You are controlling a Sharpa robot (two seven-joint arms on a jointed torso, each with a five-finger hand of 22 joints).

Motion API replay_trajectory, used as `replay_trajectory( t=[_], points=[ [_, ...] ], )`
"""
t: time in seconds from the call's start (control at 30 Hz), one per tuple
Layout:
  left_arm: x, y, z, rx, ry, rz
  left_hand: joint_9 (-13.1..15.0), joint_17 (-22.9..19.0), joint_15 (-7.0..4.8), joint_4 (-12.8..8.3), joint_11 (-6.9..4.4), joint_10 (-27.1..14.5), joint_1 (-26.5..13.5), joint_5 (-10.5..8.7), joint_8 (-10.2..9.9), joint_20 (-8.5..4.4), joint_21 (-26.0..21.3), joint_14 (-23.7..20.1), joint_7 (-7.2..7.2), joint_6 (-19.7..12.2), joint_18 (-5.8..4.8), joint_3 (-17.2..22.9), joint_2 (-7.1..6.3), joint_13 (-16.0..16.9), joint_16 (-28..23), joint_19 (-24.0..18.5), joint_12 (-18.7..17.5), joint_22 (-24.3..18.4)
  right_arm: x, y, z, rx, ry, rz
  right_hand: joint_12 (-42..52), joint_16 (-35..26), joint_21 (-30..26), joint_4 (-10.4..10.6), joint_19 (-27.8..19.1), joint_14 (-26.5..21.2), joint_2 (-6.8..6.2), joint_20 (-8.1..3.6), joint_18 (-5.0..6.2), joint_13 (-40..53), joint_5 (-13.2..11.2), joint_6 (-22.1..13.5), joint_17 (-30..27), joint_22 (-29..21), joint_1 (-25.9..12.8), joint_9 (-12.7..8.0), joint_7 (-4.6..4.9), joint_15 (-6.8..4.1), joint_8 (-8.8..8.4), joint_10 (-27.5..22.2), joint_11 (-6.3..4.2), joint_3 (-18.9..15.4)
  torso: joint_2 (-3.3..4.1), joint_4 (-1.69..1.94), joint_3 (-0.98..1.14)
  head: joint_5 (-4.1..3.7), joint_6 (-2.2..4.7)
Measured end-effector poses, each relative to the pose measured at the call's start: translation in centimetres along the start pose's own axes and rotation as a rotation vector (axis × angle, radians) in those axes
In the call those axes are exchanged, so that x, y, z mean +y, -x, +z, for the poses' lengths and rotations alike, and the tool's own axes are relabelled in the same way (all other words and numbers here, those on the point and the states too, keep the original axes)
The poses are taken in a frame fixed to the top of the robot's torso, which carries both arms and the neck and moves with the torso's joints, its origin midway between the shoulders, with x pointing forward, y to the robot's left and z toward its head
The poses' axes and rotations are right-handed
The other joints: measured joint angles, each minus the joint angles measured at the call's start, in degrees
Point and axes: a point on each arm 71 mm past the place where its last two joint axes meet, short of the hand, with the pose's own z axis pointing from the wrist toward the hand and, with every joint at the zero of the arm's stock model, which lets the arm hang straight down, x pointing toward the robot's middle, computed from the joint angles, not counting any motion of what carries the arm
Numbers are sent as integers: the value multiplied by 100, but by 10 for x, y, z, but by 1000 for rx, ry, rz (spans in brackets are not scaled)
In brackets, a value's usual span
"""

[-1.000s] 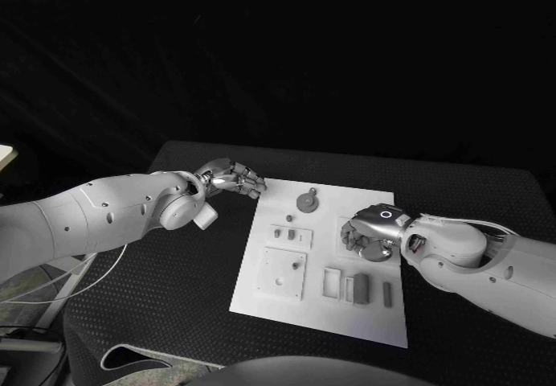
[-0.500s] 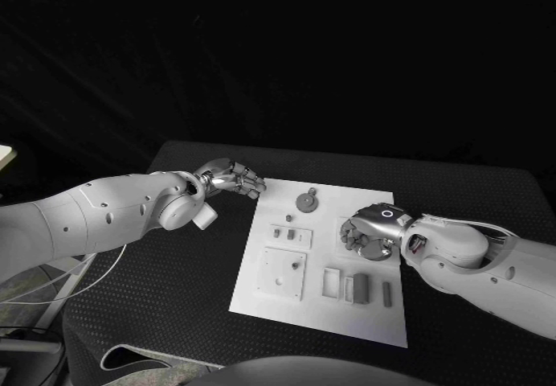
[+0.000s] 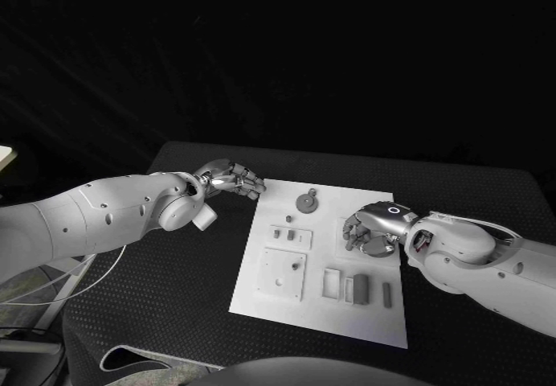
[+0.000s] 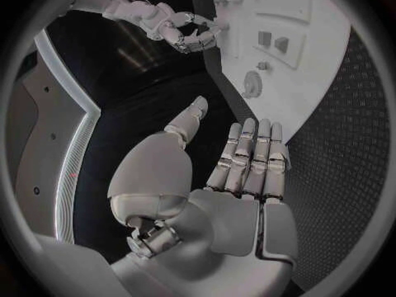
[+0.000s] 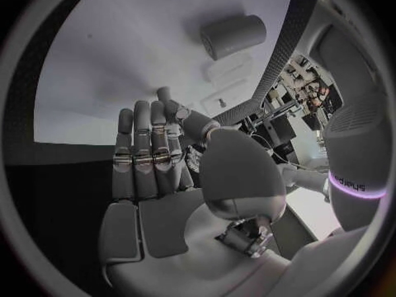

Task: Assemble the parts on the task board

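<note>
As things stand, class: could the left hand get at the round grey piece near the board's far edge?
Probably yes. The left hand sits open beside the board, and nothing lies between it and the round piece; the right hand is farther off.

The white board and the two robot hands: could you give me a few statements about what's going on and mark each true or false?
1. The task board lies flat on the black table. True.
2. The left hand is holding a part. False: it is off the board's far left corner, its fingers holding nothing.
3. The right hand is over the board, at a round part. True.
4. The round part with a tab sits at the board's near edge. False: it sits near the far edge.
5. All parts are blue. False: they look grey.
</note>
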Motion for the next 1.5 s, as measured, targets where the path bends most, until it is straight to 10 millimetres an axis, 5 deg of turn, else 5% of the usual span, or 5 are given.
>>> replay_trajectory(
  t=[0.73, 1.07, 1.5],
  points=[
    [0, 0, 0, 1, 1, 0, -1, -1, 0, 0, 0, 0, 0, 0, 0, 0, 0, 0, 0, 0, 0, 0, 0, -4, 0, 0, 0, 1, 11, 33, 0, -58, 8, 133, 0, 0, 0, -8, 0, 0, 19, 0, 0, 17, 0, -3, 13, 0, -19, 0, 3, 0, 0, 0, 1, -7, -2, 1, 1, -23, 28],
    [-1, -2, 1, 5, -1, 0, -1, 4, 0, 0, 0, 0, 0, 0, 0, 0, 0, 0, 0, 0, -1, 0, 0, -4, 0, 0, 0, -5, 62, 31, 25, -27, 127, 158, 0, 0, 0, -9, -1, -1, 23, 0, 0, 28, 0, -11, 20, 0, -24, 0, 11, 1, 0, 0, 1, -7, -2, 1, -6, 12, 30],
    [-4, -8, 6, 16, -6, -1, -2, 3, 0, 0, 0, 0, 0, 0, 0, 0, 0, 0, 0, 0, 0, 0, 0, -3, 0, 0, 0, -7, 117, -1, 51, 80, 246, 151, 0, 0, 0, -16, -1, -1, 23, 1, 0, 47, 0, -13, 33, 0, -24, 0, 13, 1, 1, 0, 2, -15, 3, 28, -8, 116, -12]
  ],
)
